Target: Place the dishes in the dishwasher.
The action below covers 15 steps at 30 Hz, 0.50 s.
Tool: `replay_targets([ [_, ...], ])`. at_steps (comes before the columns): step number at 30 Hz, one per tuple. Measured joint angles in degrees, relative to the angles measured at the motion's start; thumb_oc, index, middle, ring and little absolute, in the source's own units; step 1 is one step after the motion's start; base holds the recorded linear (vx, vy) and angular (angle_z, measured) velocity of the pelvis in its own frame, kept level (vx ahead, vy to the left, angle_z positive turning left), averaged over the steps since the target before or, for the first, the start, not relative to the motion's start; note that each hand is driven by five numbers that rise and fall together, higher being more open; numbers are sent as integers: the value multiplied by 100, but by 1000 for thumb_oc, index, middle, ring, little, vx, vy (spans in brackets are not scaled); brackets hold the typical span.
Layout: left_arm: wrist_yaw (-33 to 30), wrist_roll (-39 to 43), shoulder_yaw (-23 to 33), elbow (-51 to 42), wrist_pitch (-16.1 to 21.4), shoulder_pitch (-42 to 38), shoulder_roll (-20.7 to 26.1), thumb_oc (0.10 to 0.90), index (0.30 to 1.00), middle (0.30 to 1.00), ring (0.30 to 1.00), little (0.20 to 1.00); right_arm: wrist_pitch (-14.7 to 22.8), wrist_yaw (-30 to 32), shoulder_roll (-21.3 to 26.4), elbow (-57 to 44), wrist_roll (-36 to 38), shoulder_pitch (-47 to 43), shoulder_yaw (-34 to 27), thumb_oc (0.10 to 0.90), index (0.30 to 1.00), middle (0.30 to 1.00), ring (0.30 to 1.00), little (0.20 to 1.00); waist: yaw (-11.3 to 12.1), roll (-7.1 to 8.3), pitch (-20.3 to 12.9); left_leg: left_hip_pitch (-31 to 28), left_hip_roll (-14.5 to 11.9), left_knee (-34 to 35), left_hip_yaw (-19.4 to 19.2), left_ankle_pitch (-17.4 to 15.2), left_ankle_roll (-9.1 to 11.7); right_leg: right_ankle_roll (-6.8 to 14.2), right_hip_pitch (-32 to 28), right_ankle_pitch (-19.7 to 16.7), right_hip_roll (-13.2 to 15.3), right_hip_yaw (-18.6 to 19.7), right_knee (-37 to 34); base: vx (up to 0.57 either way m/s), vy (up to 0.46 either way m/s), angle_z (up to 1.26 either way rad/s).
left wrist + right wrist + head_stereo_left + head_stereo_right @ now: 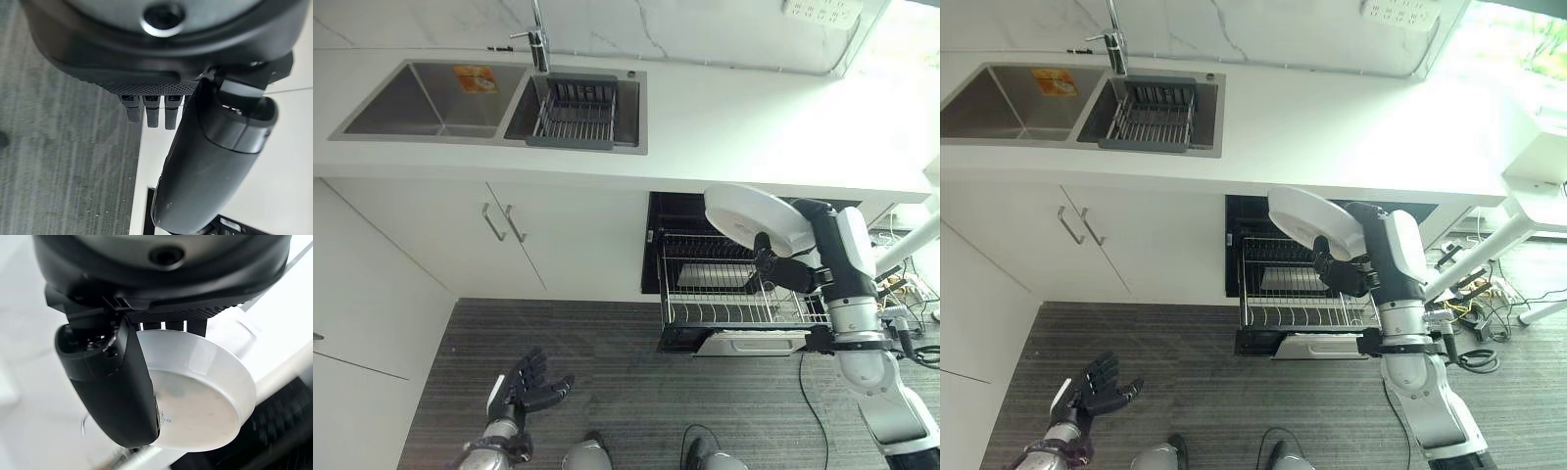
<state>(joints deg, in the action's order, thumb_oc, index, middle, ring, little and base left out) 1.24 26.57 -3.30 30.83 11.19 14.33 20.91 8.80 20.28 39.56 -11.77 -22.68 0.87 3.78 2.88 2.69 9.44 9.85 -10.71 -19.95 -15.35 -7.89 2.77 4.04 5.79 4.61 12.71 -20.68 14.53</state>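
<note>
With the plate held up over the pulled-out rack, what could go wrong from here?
1. The right hand pinches the white plate by its rim, thumb across its face in the right wrist view; a thin hold, so it may slip and drop onto the rack.
2. The plate sits above and in front of the counter edge and could knock it if lowered.
3. It is tilted, not upright, so it may miss the rack's slots.
The left hand hangs open, too far to help.

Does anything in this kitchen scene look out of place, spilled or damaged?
Nothing stands out. The right hand holds the white plate tilted above the pulled-out dishwasher rack; the left hand hangs open over the floor.
</note>
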Motion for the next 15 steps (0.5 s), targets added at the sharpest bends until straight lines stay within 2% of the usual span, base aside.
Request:
replay_targets([
  [2,79,6,-56,16,0,-11,-10,800,900,900,900,900,63,12,198,180,-210,-2,8,400,300,300,300,300,60,-3,-10,-1,-9,-32,23,-7,-4,1,-29,-6,-7,-21,-15,8,4,5],
  [5,159,36,85,167,-33,28,-235,800,900,900,900,900,137,555,82,715,-540,-128,282,400,300,300,300,300,219,-42,-59,27,-6,-82,41,-43,-16,2,-40,-5,2,-24,-4,10,0,1],
  [7,200,34,25,191,-35,69,-238,800,900,900,900,900,200,1055,61,1330,-1141,-312,628,400,300,300,300,300,242,-53,-114,49,3,-93,60,-40,-24,3,-38,-9,9,-43,-12,2,-3,7],
  [11,208,33,-84,171,-30,101,-165,800,900,900,900,900,227,1581,61,1944,-1946,-343,743,400,300,300,300,300,457,-105,-150,118,31,-97,169,-18,-40,8,-56,-7,25,-154,-17,-4,-7,13],
  [13,264,39,-89,155,-30,124,-98,800,900,900,900,900,190,1966,99,2426,-2051,-462,850,400,300,300,300,300,511,-112,-154,110,40,-91,198,-12,-44,10,-96,-6,28,-200,-39,-6,-4,10],
  [15,294,45,-92,155,-30,157,-81,800,900,900,900,900,181,2017,98,2685,-2060,-506,903,400,300,300,300,300,521,-113,-154,113,66,-82,243,-7,-48,20,-124,1,43,-246,-49,-5,-6,13],
])
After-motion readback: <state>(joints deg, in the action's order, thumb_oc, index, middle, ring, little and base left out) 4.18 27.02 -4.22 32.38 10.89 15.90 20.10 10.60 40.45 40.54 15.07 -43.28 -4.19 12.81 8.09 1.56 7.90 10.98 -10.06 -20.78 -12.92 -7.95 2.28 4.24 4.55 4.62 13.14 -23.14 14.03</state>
